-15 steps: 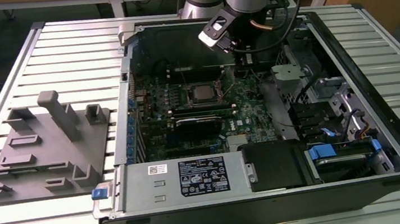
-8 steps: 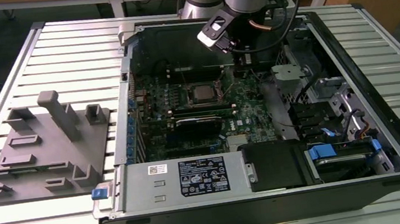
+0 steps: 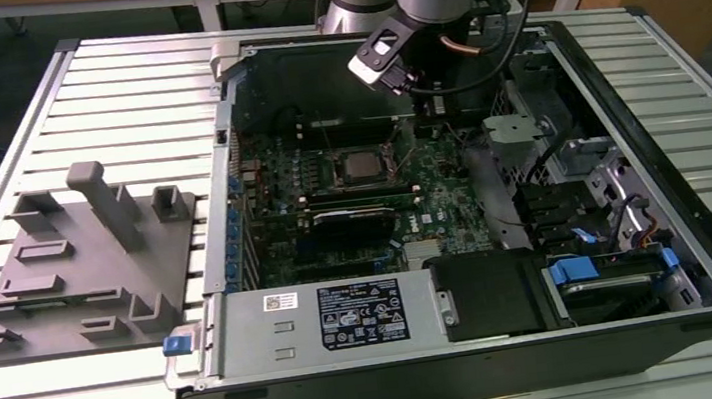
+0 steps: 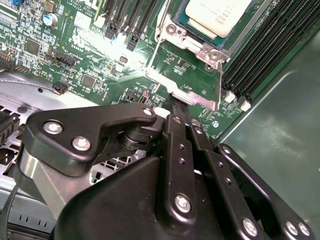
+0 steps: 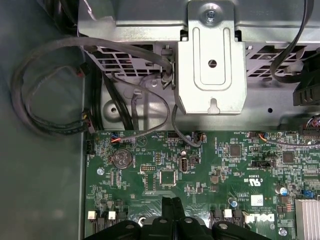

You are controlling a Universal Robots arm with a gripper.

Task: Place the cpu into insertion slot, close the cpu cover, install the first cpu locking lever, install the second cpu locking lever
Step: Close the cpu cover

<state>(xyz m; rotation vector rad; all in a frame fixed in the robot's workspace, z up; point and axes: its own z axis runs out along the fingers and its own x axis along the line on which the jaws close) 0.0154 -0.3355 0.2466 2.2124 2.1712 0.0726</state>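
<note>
The cpu (image 3: 359, 166) (image 4: 217, 15), a square chip with a silver top, lies in the insertion slot on the green motherboard, hiding the contact field. The cpu cover (image 4: 192, 47) stands open as a metal frame at the socket's edge. A silvery metal tab (image 4: 192, 95) with thin wire arms (image 4: 154, 52) sticks out from the socket's edge. My gripper (image 4: 175, 105) (image 3: 407, 118) (image 5: 172, 205) is shut, and its black fingertips meet the edge of that tab. Nothing shows between the fingers.
The open computer case (image 3: 675, 173) sits on a slatted table. Black memory slots (image 4: 265, 50) run beside the socket. A metal drive cage (image 5: 212, 65) and cable loops (image 5: 45, 85) stand beyond the board. A grey fixture (image 3: 81, 261) lies on the exterior view's left.
</note>
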